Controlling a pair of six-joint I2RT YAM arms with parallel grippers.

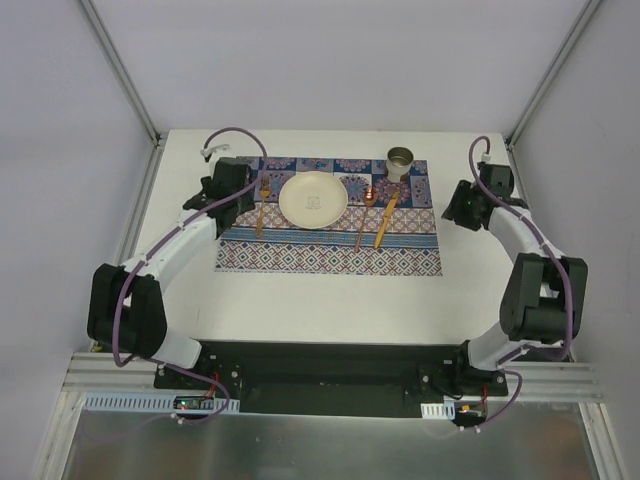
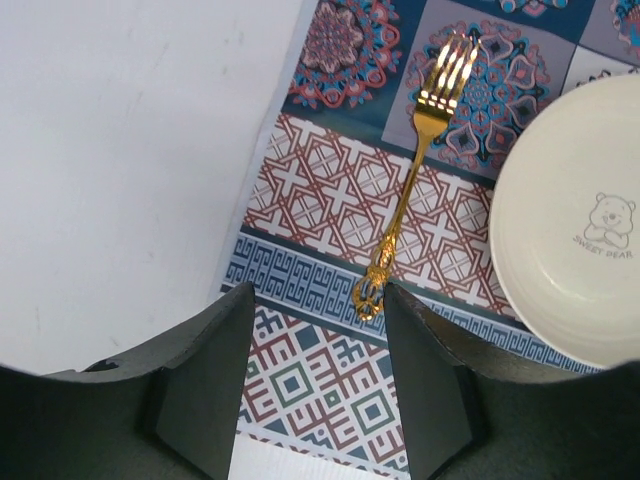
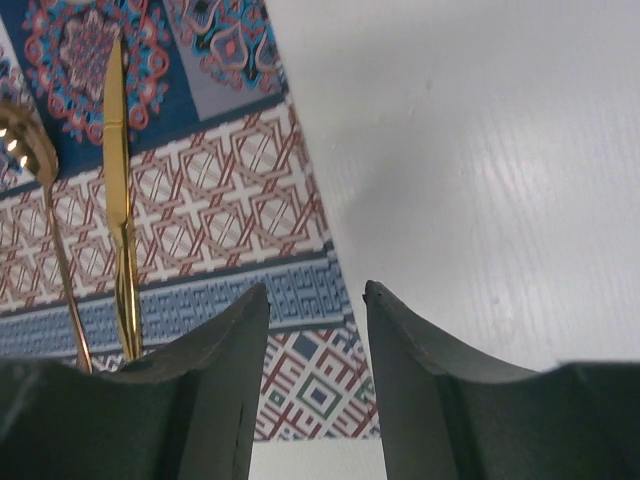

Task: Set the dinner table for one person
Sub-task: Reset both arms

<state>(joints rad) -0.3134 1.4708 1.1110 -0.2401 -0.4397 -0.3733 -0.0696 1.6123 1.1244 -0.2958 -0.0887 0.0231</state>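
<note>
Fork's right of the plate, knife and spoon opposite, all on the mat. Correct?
No: the fork lies left of the plate, as the top view shows. The knife and spoon lie opposite, all on the mat.

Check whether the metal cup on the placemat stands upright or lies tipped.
Upright: the metal cup shows its round open mouth to the top camera and stands on the placemat.

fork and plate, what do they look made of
Fork: probably polished gold-toned metal, given mirror-bright glints on its tines. Plate: cream with a soft sheen and a printed bear; ceramic or melamine, cannot tell which.
</note>
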